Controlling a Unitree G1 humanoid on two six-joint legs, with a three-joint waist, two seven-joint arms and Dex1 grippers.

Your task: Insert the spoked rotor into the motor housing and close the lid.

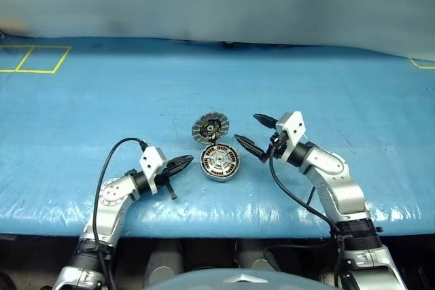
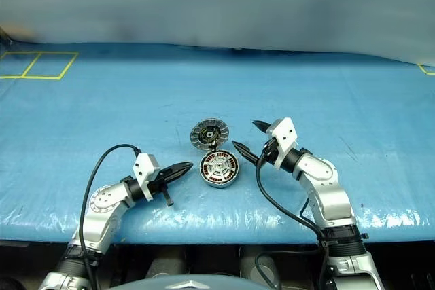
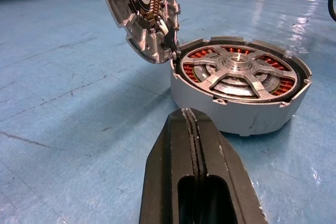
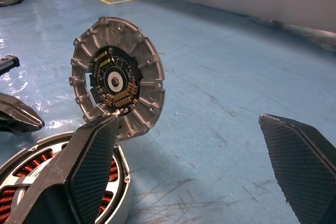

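grey motor housing (image 1: 219, 163) holds spoked rotor (image 3: 239, 72); lid (image 1: 210, 128) raised open.

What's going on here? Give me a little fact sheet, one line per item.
surface: blue table cover
motor housing: on the cover, copper windings showing
spoked rotor: already seated inside the housing
lid: hinged at the housing's far edge, standing open
left gripper: shut, empty, beside the housing
right gripper: open wide, empty, beside the lid
left to do: close the lid
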